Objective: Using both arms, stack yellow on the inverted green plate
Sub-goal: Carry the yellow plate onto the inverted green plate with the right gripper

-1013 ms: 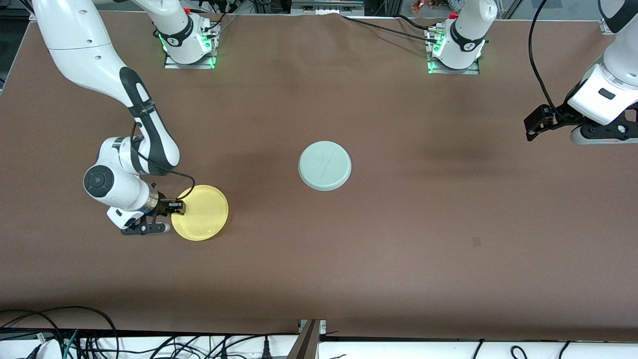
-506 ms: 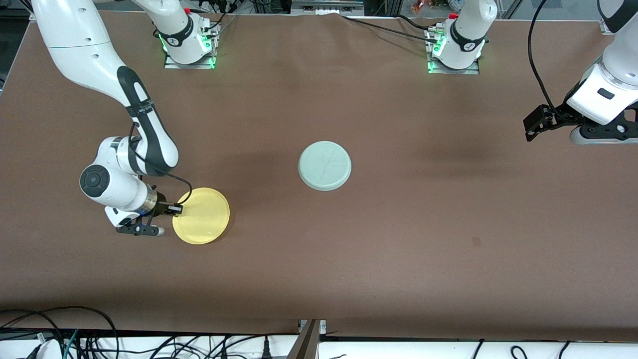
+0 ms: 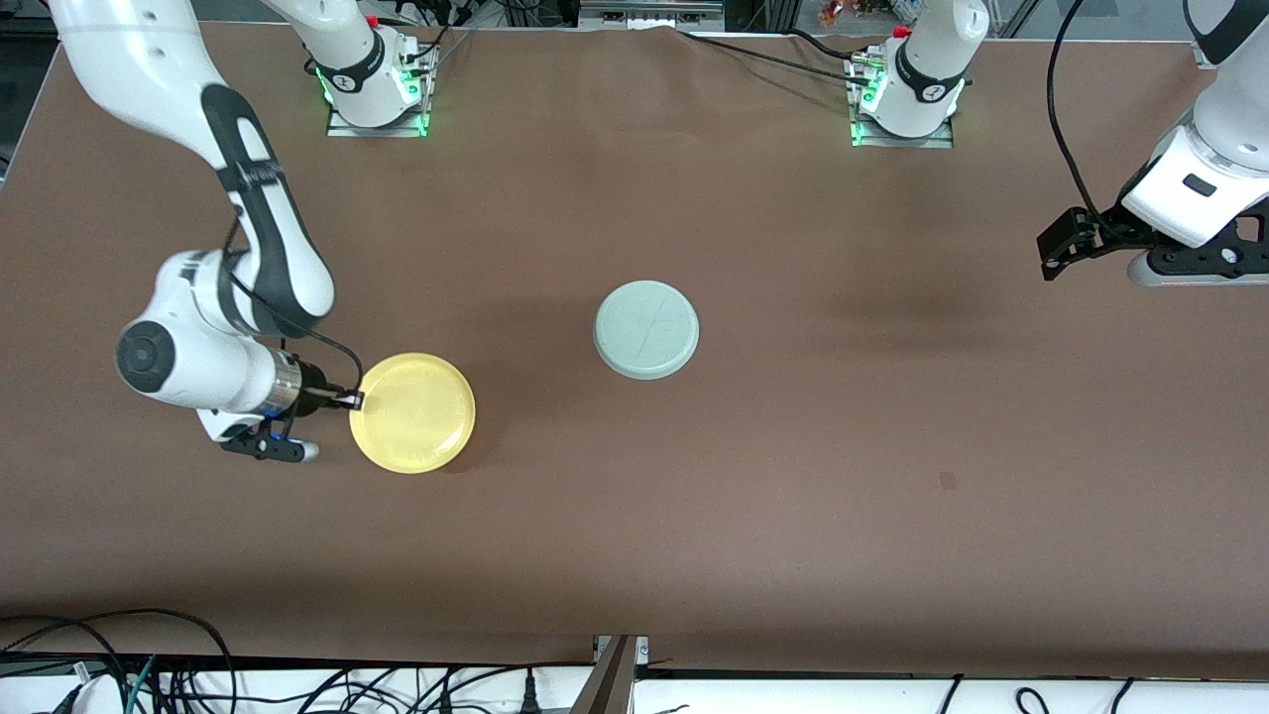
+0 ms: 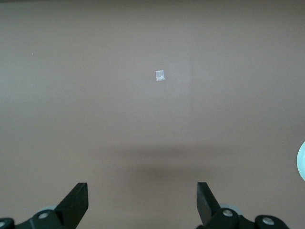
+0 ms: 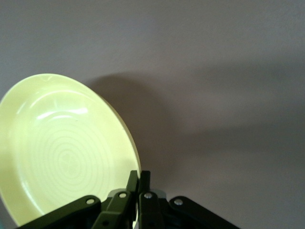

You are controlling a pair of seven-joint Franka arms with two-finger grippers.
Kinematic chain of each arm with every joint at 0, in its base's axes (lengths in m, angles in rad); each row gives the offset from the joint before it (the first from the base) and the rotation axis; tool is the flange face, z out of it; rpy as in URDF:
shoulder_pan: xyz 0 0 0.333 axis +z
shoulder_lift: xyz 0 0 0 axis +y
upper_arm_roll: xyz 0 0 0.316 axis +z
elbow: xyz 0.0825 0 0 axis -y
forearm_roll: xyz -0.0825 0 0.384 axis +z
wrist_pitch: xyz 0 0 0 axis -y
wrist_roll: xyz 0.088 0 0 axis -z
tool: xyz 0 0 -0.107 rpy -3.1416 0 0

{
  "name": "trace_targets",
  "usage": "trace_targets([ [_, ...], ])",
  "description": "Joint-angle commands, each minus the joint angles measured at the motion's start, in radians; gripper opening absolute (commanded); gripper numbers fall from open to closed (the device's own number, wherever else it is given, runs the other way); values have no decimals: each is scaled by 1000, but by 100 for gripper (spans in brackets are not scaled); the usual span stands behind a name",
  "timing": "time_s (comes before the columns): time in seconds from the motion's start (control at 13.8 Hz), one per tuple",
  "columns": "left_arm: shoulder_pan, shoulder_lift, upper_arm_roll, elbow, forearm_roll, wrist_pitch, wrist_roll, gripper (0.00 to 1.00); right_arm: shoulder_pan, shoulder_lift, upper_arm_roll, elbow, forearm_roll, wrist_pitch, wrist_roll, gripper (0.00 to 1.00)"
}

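Note:
The yellow plate is held by its rim in my right gripper, lifted off the table near the right arm's end. In the right wrist view the fingers are pinched shut on the yellow plate's edge, with its shadow on the table beneath. The green plate lies upside down in the middle of the table, a faint line across its flat underside. My left gripper is open and empty, waiting above the left arm's end of the table. A sliver of the green plate shows in the left wrist view.
The brown table stretches between the two plates. The arm bases stand along its edge farthest from the front camera. A small pale square mark lies on the table below the left gripper. Cables hang off the near edge.
My right gripper has lifted the yellow plate off the table and carried it a little toward the green plate. The left arm has hardly moved.

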Motion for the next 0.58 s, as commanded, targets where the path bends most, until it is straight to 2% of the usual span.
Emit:
trace_targets([
  [0.0, 4, -8, -3, 6, -37, -2, -2, 100, 4, -134, 44, -58, 34, -83, 96, 0],
  [0.29, 3, -8, -4, 6, -36, -2, -2, 100, 4, -234, 218, -191, 36, -55, 284, 0],
  [0.36, 3, -8, -4, 6, -36, -2, -2, 100, 4, -251, 254, -243, 36, -19, 313, 0],
  [0.51, 3, -8, -4, 6, -36, -2, -2, 100, 4, -275, 360, -375, 36, 160, 398, 0],
])
